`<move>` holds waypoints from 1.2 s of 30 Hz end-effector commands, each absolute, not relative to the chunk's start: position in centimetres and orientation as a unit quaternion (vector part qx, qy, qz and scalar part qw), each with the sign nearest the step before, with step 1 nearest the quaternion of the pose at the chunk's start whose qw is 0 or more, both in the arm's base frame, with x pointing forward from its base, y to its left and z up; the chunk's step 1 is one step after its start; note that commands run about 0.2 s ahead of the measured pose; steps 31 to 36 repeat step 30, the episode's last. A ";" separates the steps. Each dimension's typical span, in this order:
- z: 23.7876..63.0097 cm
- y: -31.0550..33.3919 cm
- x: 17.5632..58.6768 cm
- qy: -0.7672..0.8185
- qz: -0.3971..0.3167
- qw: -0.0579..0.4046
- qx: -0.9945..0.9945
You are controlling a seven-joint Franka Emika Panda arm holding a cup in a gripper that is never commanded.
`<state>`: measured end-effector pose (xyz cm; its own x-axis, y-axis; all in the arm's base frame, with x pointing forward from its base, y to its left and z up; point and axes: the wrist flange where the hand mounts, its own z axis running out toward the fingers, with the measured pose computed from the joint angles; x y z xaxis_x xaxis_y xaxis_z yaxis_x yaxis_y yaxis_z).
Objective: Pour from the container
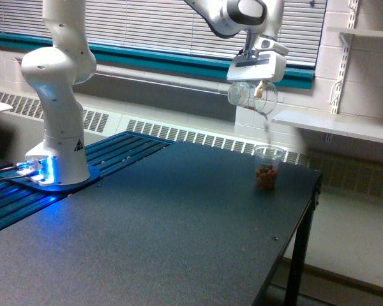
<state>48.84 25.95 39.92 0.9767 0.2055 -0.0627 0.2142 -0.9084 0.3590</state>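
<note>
Above dark table (179,217), jaws clench the tipped, clear, near-empty container (251,94).

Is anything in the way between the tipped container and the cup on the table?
Nothing visible. The container, held in the gripper, hangs tipped above the open cup, with only a thin falling stream between them.

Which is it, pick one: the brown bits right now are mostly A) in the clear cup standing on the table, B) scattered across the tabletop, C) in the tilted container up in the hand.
A: the cup on the table holds a brown pile, while the container in the hand looks nearly clear.
</note>
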 end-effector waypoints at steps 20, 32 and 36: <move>40.7 25.8 49.1 0.114 -0.020 0.181 0.977; 41.1 25.2 48.7 0.113 -0.017 0.170 0.979; 41.1 25.2 48.7 0.113 -0.017 0.170 0.979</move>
